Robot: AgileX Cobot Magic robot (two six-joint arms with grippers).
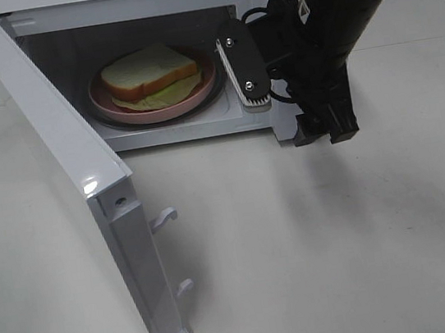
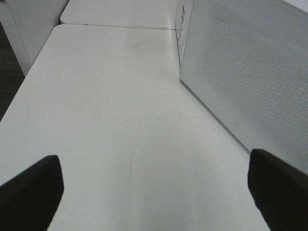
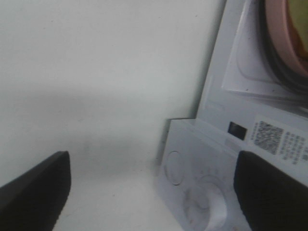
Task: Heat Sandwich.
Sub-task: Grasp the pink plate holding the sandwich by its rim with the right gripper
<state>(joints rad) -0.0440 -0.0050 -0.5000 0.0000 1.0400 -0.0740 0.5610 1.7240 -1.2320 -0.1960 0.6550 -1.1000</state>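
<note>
White tabletop (image 1: 315,236) | square white-bread sandwich (image 1: 149,71) sits in white box microwave (image 1: 192,129) | left gripper (image 2: 154,192), right gripper (image 3: 153,192) spread wide, empty | next: swing white door (image 1: 53,140) shut

Glossy smooth white microwave door (image 1: 52,132), finely perforated metal side panel (image 2: 250,72), matt smooth white table (image 1: 316,244), smooth pink plate (image 1: 196,96), soft porous bread of the sandwich (image 1: 147,69), matt black plastic right gripper (image 3: 153,192)

open microwave (image 1: 142,4), pink plate (image 1: 196,97), white table (image 1: 316,244)
</note>
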